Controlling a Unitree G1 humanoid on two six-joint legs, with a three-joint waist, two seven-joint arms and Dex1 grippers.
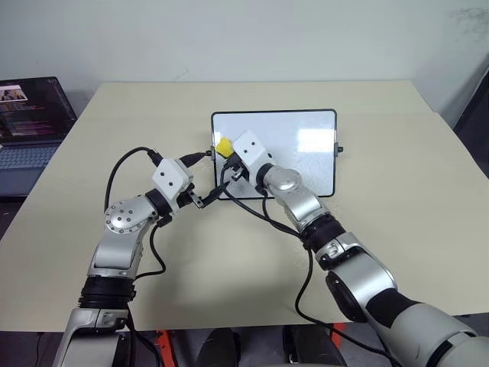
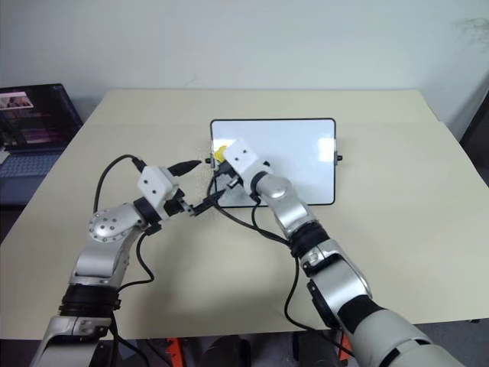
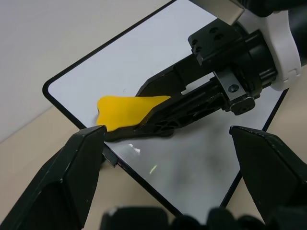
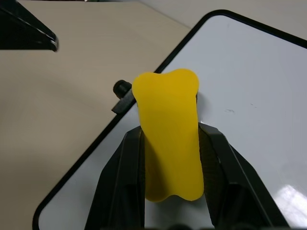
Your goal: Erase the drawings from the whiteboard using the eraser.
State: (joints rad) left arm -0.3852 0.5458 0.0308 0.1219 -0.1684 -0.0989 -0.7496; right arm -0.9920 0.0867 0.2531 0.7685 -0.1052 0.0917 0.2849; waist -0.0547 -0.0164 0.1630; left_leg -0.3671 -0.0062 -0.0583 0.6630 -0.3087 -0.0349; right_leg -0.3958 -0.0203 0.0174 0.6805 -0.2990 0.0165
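Wiping step under way: right end effector [image 4: 170,158] pinching the eraser [image 4: 169,136] against the whiteboard [image 1: 306,134] near its 9 o'clock edge; left end effector [image 3: 168,172] spread, bracing that edge on the desk [image 1: 412,199]. No drawings discernible; next, presumably sweeping toward 3 o'clock.

The whiteboard [image 1: 294,138], a glossy white rectangle with a thin black frame, rounded corners and a small black knob on each short side, lies flat on the tan table ahead of me, long edges across my view. The eraser [image 4: 169,132], a yellow oblong block pinched at the waist, sits clamped between my right gripper's [image 4: 169,158] two black fingers at the board's left short edge, close to the knob there, with its dark underside facing the white surface. No drawings can be made out; a faint grey smear marks the surface.
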